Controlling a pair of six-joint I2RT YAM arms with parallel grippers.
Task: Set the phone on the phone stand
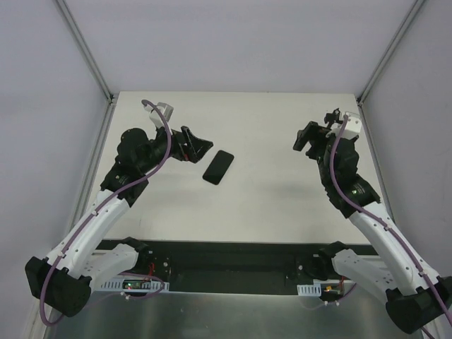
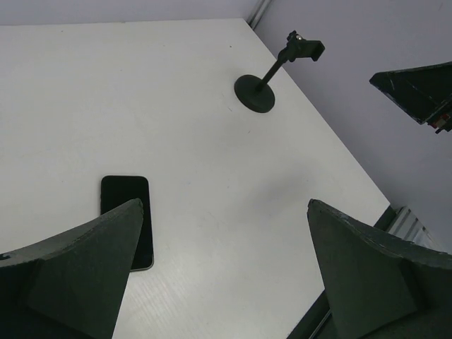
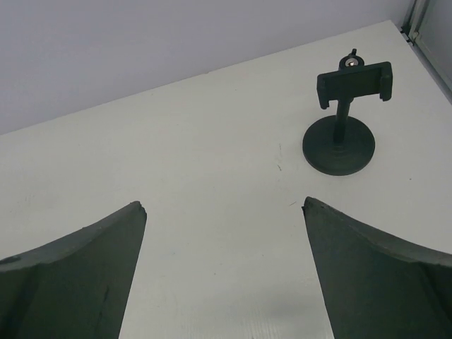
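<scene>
The black phone (image 1: 219,167) lies flat on the white table, just right of my left gripper (image 1: 195,146). In the left wrist view the phone (image 2: 125,201) sits by the left finger, which hides its near end. My left gripper (image 2: 224,205) is open and empty above the table. The black phone stand (image 3: 340,141), with a round base and an upright cradle, stands empty near the back right corner. It also shows in the left wrist view (image 2: 256,92) and, partly hidden by my right arm, from above (image 1: 331,116). My right gripper (image 3: 224,205) is open and empty, short of the stand.
Grey walls with metal corner rails (image 1: 92,56) close in the table on three sides. A dark strip (image 1: 226,258) runs along the table's near edge between the arm bases. My right gripper (image 2: 417,92) shows at the upper right of the left wrist view.
</scene>
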